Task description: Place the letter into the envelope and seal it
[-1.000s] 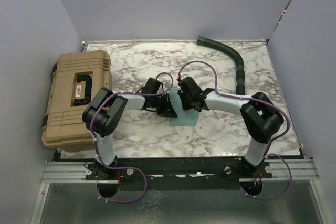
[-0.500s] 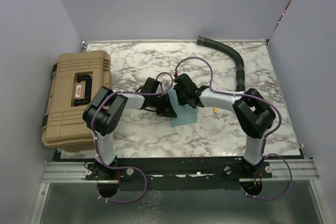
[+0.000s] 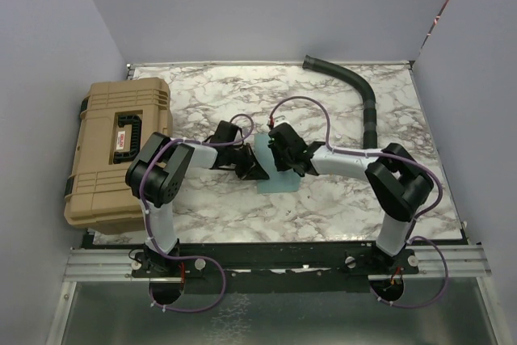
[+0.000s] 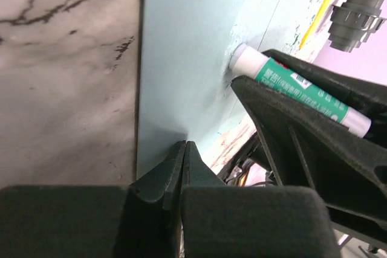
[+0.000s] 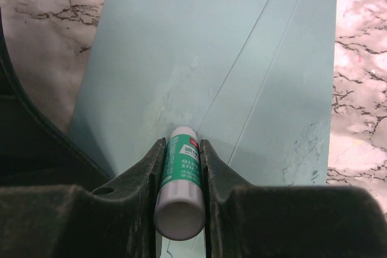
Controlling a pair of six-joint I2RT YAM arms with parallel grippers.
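Both wrists have slid a little to the left in the past second, and the flat teal paper envelope (image 3: 277, 183) beneath them has gone along. The right gripper (image 5: 180, 144) pinches a white-and-green plastic glue stick (image 5: 179, 179) between its 2 fingers, the tube lying along them with its white end set against the envelope, just beside a diagonal seam. We read this as the sealing step. The stick is held low and slanted so that its end can rub along the paper, and dull smears near the seam and toward 1 edge suggest that glue is already down.

Next to it, the left gripper (image 4: 183, 152) is pressed together with nothing between its fingers. Its tips rest on the envelope close to a corner, seemingly to pin the thin paper so that the stick does not drag it.

The envelope lies flat at the middle of the grey-veined white marble table (image 4: 60, 58), between the 2 arms. The tan paper letter shows in none of our views; we judge it is already inside, but cannot confirm it. We cannot tell whether the flap is open or folded. Well to the left sits a tan hard plastic case (image 3: 113, 151), and a black ribbed hose (image 3: 365, 103) curves along the far right.
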